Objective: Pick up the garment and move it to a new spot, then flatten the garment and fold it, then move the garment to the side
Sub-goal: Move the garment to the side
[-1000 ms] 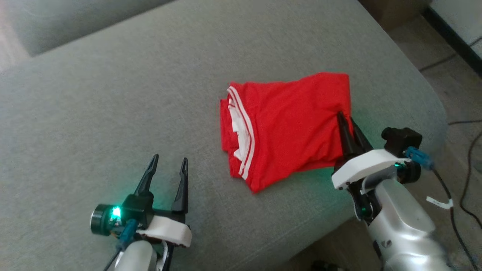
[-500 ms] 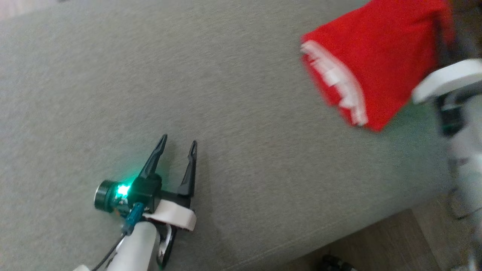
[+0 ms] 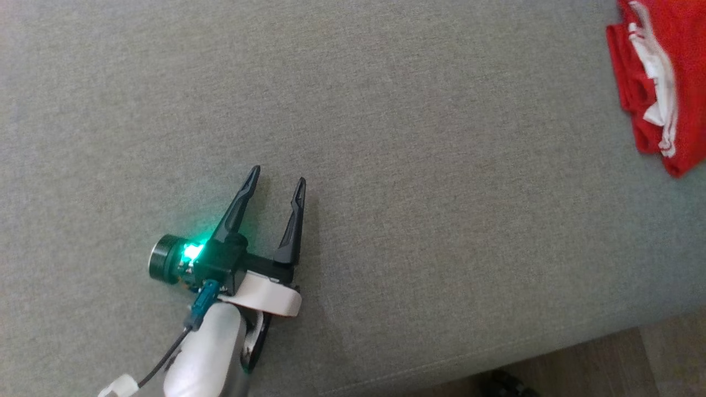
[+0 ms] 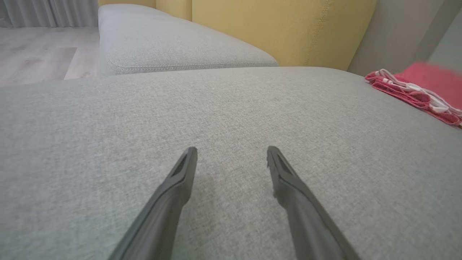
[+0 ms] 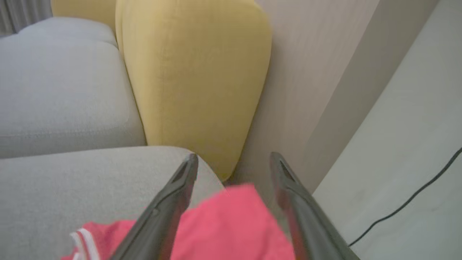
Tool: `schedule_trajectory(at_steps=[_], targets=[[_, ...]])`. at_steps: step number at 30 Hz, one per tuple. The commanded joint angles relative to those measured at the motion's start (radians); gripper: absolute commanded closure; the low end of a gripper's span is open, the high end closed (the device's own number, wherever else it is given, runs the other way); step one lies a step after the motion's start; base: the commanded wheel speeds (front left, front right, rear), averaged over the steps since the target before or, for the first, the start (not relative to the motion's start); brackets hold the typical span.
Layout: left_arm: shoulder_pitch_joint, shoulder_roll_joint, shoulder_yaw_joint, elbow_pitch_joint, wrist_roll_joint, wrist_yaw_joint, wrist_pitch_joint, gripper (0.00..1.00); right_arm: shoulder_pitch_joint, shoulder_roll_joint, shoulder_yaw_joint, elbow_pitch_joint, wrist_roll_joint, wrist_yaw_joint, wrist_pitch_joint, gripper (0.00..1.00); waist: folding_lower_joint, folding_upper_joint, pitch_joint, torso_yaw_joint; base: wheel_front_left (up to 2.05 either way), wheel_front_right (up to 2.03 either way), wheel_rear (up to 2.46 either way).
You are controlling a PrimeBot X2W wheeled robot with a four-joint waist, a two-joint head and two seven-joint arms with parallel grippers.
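A home living room: a grey sofa seat (image 4: 231, 108) is spreading beneath the jaws of the left gripper (image 4: 231, 148), a yellow back cushion (image 4: 281, 32) is standing beyond them, and wooden floor (image 4: 36, 54) is lying beyond-left.

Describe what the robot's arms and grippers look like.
The left gripper has two long, tapered dark fingers, a glowing green light, a white bracket, a teal cable plug and a pale silver forearm. The right gripper has matching fingers.

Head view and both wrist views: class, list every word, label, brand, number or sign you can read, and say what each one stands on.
No text can be read in any view.
red garment: white stripes only, no lettering seen.
white tag at the head view's bottom edge: too small to read.
yellow cushion and grey sofa: plain fabric.
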Motion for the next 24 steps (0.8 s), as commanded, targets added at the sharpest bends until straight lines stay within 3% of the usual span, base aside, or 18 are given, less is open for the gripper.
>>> schedule_trajectory(at_steps=[1,11,17,24], targets=[[0.013,0.032,0.058,0.014,0.005,0.01,0.003,0.0,0.002,0.012,0.006,-0.07,-0.012,-0.001,-0.007,0.0,-0.0001,0.0,-0.008,-0.001,0.0,0.0,0.0],[0.044,0.031,0.082,0.015,-0.022,0.031,0.003,0.0,0.154,0.245,0.247,-0.329,0.107,-0.001,-0.007,0.0,-0.0001,0.0,-0.112,0.03,0.0,0.0,0.0],[0.079,0.03,0.097,0.019,-0.05,0.052,0.003,0.0,0.306,0.315,0.335,-0.39,0.175,-0.001,-0.007,0.0,-0.0001,0.0,-0.197,0.096,0.0,0.0,0.0],[0.133,0.03,0.115,0.039,-0.07,0.07,0.003,0.0,0.505,0.358,0.339,-0.4,0.2,-0.001,-0.007,0.0,-0.0001,0.0,-0.281,0.187,0.0,0.0,0.0]])
